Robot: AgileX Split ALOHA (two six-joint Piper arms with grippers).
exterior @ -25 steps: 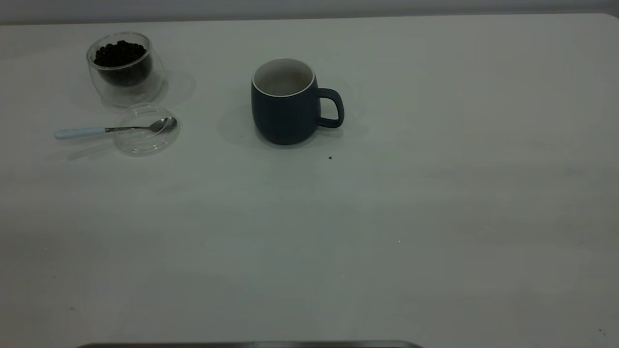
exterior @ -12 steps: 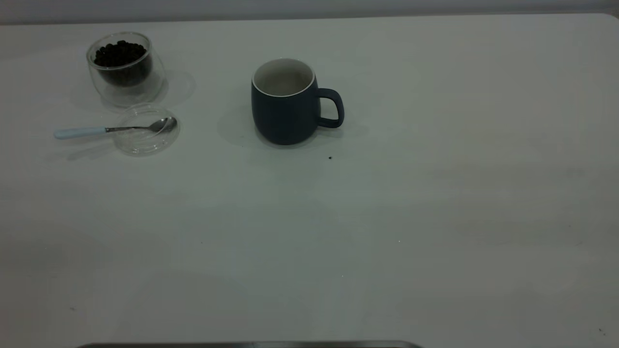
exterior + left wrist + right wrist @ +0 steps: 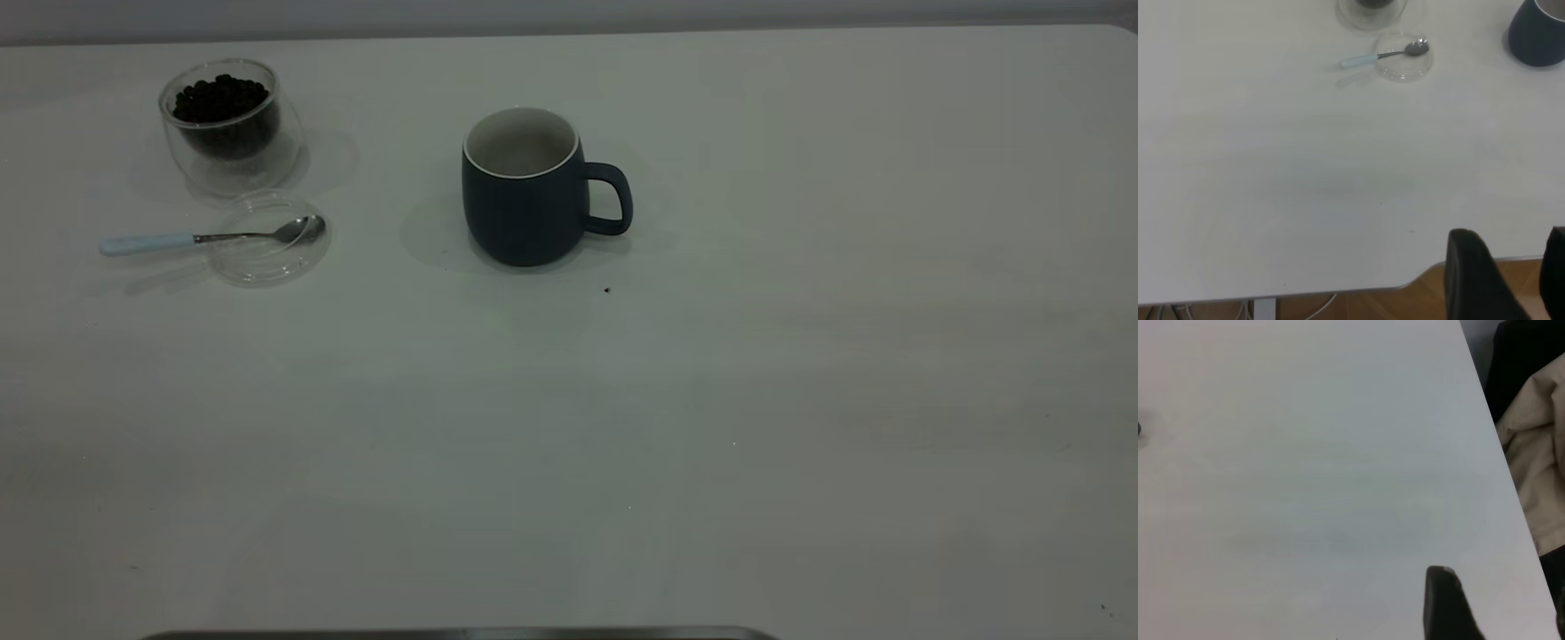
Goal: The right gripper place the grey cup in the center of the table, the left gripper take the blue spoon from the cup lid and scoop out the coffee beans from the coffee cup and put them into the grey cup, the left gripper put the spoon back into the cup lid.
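The grey cup [image 3: 524, 213] stands upright near the table's [image 3: 711, 400] middle, handle to the right and white inside bare; it also shows in the left wrist view [image 3: 1538, 37]. The coffee cup [image 3: 227, 156] with coffee beans [image 3: 220, 96] stands at the far left. In front of it lies the cup lid [image 3: 267, 262], with the blue spoon [image 3: 151, 243] resting bowl-in-lid. My left gripper [image 3: 1511, 267] is open and empty over the table's near edge, far from the spoon [image 3: 1371, 59]. My right gripper [image 3: 1501, 600] is open and empty near the table's right edge.
A tiny dark speck [image 3: 607, 289] lies in front of the grey cup. A dark strip [image 3: 462, 634] runs along the near edge. Beige cloth [image 3: 1538, 467] lies beyond the table's right edge. Wooden floor [image 3: 1418, 303] shows below the near edge.
Faint shadows on the near part of the table have shifted. The cups, lid and spoon have not moved.
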